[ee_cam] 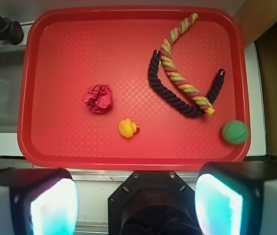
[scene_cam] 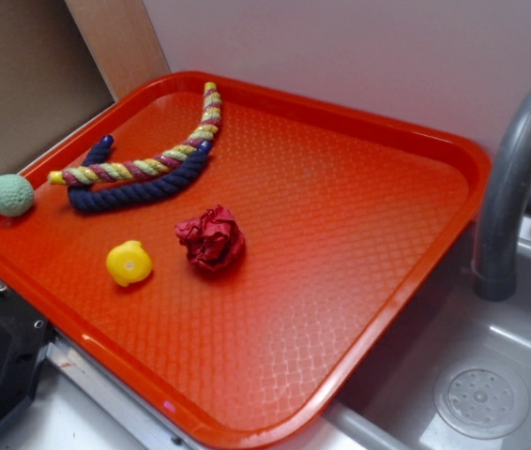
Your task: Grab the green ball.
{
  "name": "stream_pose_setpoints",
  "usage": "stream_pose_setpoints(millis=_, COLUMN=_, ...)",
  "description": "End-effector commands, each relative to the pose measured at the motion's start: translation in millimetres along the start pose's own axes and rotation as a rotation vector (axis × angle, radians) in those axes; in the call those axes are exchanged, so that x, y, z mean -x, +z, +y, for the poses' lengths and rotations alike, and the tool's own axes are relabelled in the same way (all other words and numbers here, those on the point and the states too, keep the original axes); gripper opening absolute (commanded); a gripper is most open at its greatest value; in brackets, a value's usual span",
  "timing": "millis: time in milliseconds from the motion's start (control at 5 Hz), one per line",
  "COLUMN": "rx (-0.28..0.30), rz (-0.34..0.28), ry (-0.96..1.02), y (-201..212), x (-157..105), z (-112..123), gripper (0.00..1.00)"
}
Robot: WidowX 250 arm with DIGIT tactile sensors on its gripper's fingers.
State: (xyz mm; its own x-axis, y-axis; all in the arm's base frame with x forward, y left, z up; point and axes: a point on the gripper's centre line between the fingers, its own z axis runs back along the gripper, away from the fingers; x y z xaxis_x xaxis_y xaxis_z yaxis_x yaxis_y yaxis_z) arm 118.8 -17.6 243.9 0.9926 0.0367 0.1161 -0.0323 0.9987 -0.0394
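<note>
Gripper (ee_cam: 136, 203) wide open, high above tray (ee_cam: 128, 159) | green ball (ee_cam: 235, 132) at tray's edge, beside rope toys (ee_cam: 182, 78) (tight spot!) | risk: finger clips rim, ball rolls away

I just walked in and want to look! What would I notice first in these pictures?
First, the big bright red tray beside the grey sink. On it, two curved ropes, one multicoloured and one dark blue, lie touching near the far side, with a crumpled red paper wad and a yellow toy nearer the middle. The green ball sits at the tray's edge, and the jaws are spread, holding nothing.
</note>
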Motion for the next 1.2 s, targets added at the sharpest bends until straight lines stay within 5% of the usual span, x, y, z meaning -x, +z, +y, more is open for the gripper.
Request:
stream_pose_setpoints(millis=0, rx=0.000, rz=0.000, ry=0.000, y=0.0, x=0.0, z=0.0, gripper=1.00)
stream_pose_setpoints(millis=200, rx=-0.215, rz=-0.024, ry=0.063, y=-53.4, x=-40.7, z=45.1, gripper=1.00)
stream_pose_setpoints(millis=400, rx=-0.262, rz=0.043, ry=-0.137, y=-105.2, x=-56.5, z=84.9, gripper=1.00)
stream_pose_setpoints(millis=600, rx=-0.326, rz=0.024, ry=-0.226, y=-150.1, x=-51.1, z=121.9, gripper=1.00)
stream_pose_setpoints(millis=800, rx=-0.260, rz=0.148, ry=-0.229, y=-184.5, x=-30.4, z=162.0, gripper=1.00)
stream_pose_setpoints(millis=1000, rx=-0.260, rz=0.148, ry=-0.229, y=-184.5, x=-30.4, z=162.0, gripper=1.00)
